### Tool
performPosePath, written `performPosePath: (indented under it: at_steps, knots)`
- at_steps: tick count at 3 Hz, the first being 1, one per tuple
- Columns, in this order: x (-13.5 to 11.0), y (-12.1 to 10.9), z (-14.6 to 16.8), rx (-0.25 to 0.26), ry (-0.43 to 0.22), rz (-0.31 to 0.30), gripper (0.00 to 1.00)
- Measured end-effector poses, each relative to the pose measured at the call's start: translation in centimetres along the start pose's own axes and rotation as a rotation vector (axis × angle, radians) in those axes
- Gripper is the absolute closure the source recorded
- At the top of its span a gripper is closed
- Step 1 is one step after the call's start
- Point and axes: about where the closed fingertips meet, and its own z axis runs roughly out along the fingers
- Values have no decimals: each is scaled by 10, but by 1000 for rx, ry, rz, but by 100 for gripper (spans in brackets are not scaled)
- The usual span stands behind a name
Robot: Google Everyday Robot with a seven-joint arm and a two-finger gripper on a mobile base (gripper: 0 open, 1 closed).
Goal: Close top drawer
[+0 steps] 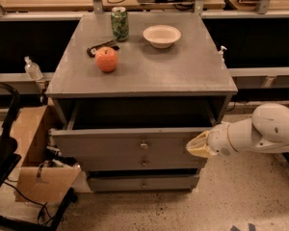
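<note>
Pushing straight back is the step in hand. The top drawer [101, 147] stands pulled well out of the grey cabinet [222, 105], with its small knob [144, 145] at the centre of the wide front panel. Your tool [198, 147] sits right of that knob, at the right end of the panel, touching it or very nearly so. The tool is shut and narrow.

Pressing that far right of the knob will probably skew the drawer on its runners. Bring the tool left toward the knob first, then drive level and slowly toward the cabinet. Keep the arm low enough that it does not ride over the panel's top edge, and ease off as the panel meets the cabinet face. Stay clear of the shorter drawers [115, 163] below the knob.

The drawer's deep interior, behind the knob, lies in shadow and nothing shows in it. Above and behind the knob, on the surface [183, 69], the pale bowl [162, 35] looks empty. A green can [119, 24] stands left of the bowl. A round orange fruit [107, 59] sits nearer the knob, beside a small dark item [100, 48].
</note>
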Motion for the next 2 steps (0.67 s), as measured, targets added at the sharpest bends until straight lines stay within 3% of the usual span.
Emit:
performPosePath:
  at_steps: [1,2]
  knots:
    - [-1,-36,12,11,-8,1,100]
    - [0,-33,10,11,-8,1,100]
